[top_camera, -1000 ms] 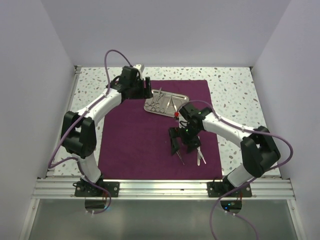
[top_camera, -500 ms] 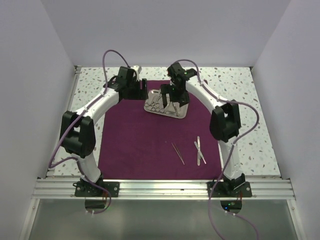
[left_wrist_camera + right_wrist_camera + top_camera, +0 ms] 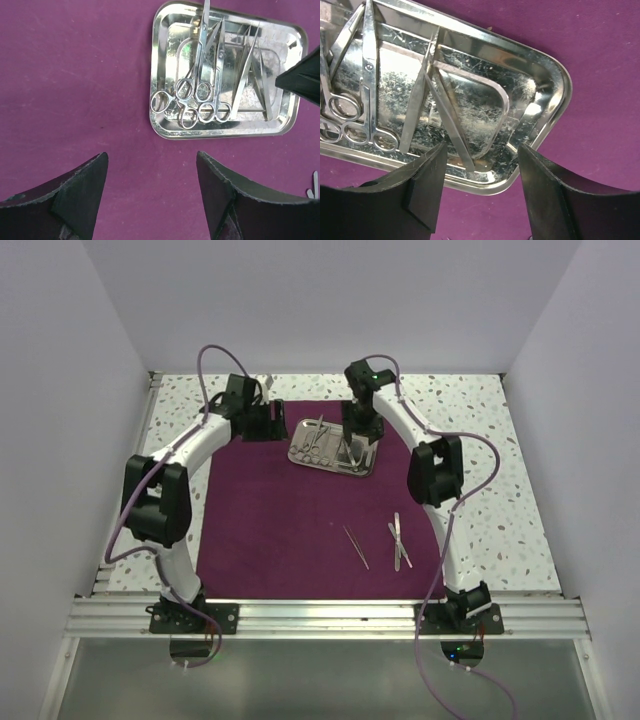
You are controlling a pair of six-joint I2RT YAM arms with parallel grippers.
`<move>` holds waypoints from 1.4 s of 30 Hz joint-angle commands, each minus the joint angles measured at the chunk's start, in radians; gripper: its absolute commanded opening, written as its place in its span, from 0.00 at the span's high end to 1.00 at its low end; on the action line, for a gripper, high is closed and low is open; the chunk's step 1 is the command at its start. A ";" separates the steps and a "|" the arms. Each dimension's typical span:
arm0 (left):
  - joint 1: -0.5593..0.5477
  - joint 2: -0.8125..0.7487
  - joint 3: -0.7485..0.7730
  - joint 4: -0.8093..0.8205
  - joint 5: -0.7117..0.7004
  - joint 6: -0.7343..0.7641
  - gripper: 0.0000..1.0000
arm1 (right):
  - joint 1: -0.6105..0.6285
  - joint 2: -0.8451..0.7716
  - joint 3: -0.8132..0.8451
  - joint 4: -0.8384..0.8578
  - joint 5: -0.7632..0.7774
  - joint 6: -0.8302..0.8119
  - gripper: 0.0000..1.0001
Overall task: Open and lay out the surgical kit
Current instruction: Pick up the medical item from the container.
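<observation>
The surgical kit lies unwrapped, its dark purple cloth [image 3: 270, 520] spread flat. At the cloth's back stands the steel tray [image 3: 296, 458], holding ring-handled scissors [image 3: 195, 90] and tweezers [image 3: 445, 115]. My right gripper [image 3: 480, 155] hovers open over the tray's corner [image 3: 555, 115]. One tweezers end lies between its fingers, apart from both. My left gripper [image 3: 152, 160] is open over bare cloth, just short of the tray rim [image 3: 165, 131]. A thin probe [image 3: 356, 547] and crossed tweezers [image 3: 400, 542] lie on the cloth at the front right.
The cloth sits on a speckled white tabletop [image 3: 470, 420] walled in by pale panels. A metal rail [image 3: 320, 618] carries both arm bases at the near edge. A right finger [image 3: 302, 80] pokes into the left wrist view beside the tray.
My right arm swung from the front right of the cloth back to the tray, and its jaws narrowed. The probe and tweezers stay where it was. The left gripper drew slightly left.
</observation>
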 commanded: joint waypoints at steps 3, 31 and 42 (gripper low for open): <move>0.004 0.071 0.074 -0.001 0.044 0.001 0.26 | 0.011 0.001 0.029 -0.018 -0.002 -0.017 0.38; 0.019 0.085 0.086 -0.008 0.067 -0.008 0.27 | 0.055 0.075 0.006 -0.069 0.153 -0.014 1.00; 0.010 0.057 0.083 0.018 0.081 -0.030 0.27 | 0.051 -0.250 -0.253 -0.034 0.159 0.002 1.00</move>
